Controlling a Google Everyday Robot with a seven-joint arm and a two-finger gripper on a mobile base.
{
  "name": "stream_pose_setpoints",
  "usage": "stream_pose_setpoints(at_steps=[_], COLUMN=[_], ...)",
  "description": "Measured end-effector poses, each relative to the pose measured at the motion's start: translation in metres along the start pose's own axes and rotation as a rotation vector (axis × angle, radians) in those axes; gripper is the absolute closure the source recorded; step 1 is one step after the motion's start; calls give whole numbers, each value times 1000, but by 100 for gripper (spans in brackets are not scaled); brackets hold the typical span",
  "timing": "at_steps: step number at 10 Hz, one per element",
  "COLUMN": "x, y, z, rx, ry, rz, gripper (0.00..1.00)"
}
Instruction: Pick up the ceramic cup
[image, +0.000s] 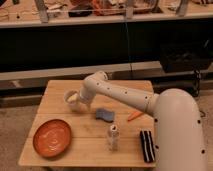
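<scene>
The ceramic cup (70, 98), small and cream-white with a yellowish inside, stands upright on the wooden table (60, 87) near its back left. My gripper (80, 101) is at the cup's right side, down at the level of its rim, at the end of the white arm that reaches in from the right. The gripper is open and hides part of the cup's right wall. The cup rests on the table.
An orange plate (52, 138) lies at the front left. A blue sponge (105, 115), a small orange item (134, 116), a tall whitish shaker (113, 137) and a black striped object (146, 145) sit to the right. A dark shelf unit stands behind the table.
</scene>
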Motion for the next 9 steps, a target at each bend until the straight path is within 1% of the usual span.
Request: stream_pose_setpoints(at_steps=[9], x=[-1], y=[0], z=[1], rx=[2], ry=[-7], rz=[4], gripper=[20])
